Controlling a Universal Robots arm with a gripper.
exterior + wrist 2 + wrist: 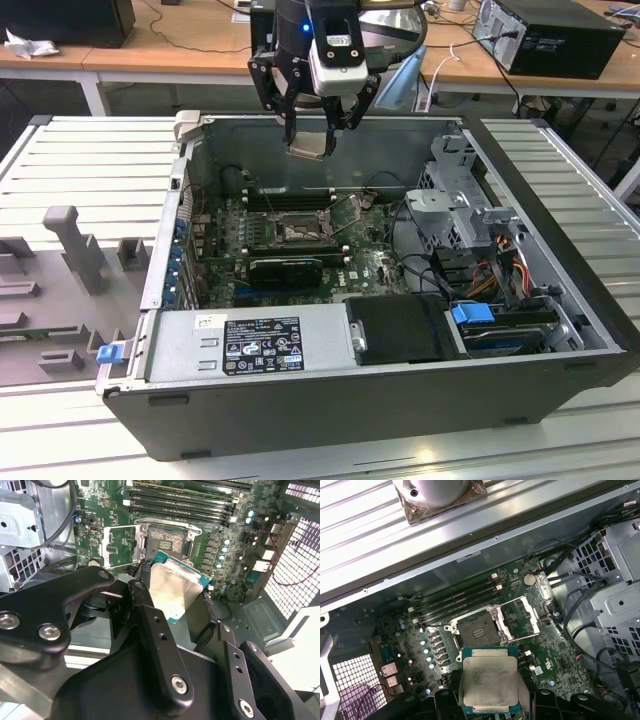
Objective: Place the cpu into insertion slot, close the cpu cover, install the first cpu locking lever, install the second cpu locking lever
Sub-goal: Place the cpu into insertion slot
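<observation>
The black two-fingered hand (308,138) is clenched on the cpu (308,148), a small flat square chip with a pale silvery-beige metal face and a green edge, gripping it by two opposite sides. In both wrist views the chip (175,592) (490,682) sits between the dark fingers (150,625) with its metal face toward the cameras.

In the exterior view the hand hangs in the air over the far wall of the open black computer case (300,410), which lies on its side on a grey slatted metal desk (60,160). The chip is well above the green circuit board (372,268) and touches nothing but the fingers.

The insertion slot (476,630), a square black socket with a silvery rim, sits bare in the board (298,232) (167,542). The cpu cover (532,615), a thin silvery frame plate with a large square window, is swung open and stands just beside the socket, hinged at one edge. Long black memory slots (455,605) run in a row near the socket's other side. A silver labelled power supply box (250,345) fills the near edge of the case.
</observation>
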